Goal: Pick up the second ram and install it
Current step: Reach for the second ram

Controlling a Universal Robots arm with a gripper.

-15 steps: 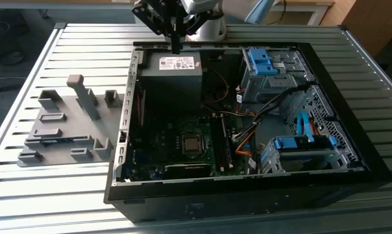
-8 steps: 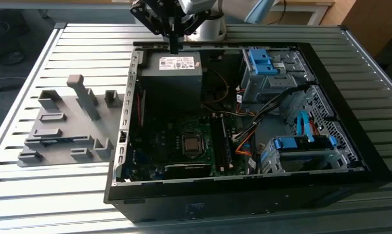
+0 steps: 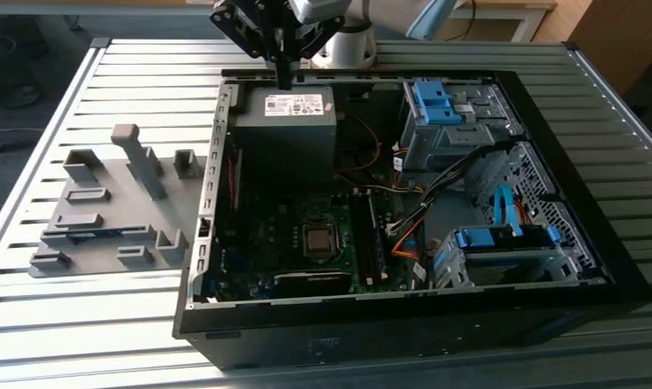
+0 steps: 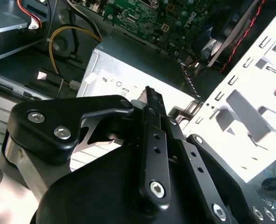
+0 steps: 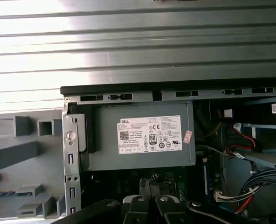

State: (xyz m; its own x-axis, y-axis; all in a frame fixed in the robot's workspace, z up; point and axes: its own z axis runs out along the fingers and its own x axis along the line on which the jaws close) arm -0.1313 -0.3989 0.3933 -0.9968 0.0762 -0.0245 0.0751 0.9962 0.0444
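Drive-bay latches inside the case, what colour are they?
Blue; the drive-bay latches show best in the exterior view.

One white printed label [image 5: 149, 134] is fixed to the face of the grey power supply [image 5: 138, 161] in the first wrist view. It carries several rows of fine print, a small code square and a row of round conformity marks. The wording cannot be made out. A small red-and-white sticker [image 5: 188, 136] touches the label's edge, and its text is likewise unreadable.
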